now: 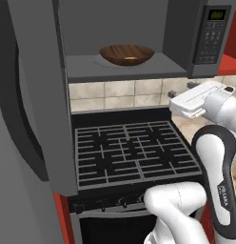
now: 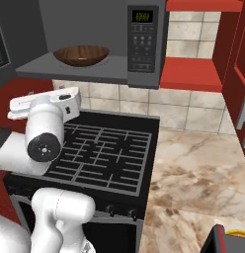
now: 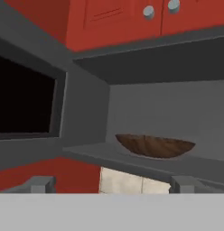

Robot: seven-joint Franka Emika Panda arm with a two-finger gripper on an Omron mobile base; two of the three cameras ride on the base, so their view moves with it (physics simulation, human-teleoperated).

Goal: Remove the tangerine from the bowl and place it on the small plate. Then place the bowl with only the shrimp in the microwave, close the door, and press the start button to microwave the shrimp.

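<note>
Arm elbow (image 1: 217, 167) nearest the base cameras, folded in front of the stove (image 1: 134, 152). Black grates, bare burners. Tool (image 3: 111, 184) released: both fingertips (image 3: 39, 184) stand wide apart at the bottom of the hand view, nothing between them. Hand sits below the microwave (image 1: 186, 38), above the stove's right side, looking up into the cavity.

Bowl (image 1: 126, 54) is inside the microwave, on the cavity floor, roughly centred, upright. Something small and orange inside it (image 1: 131, 58), too small to tell shape. Door (image 1: 36, 95) swung fully open to the left, black window facing the hand camera. Keypad panel (image 2: 143, 39) on the right, green display lit. Red cabinets (image 3: 132, 18) above. Marble worktop (image 2: 193, 178) to the right of the stove; a yellow-edged item at its near right corner, mostly cut off.
</note>
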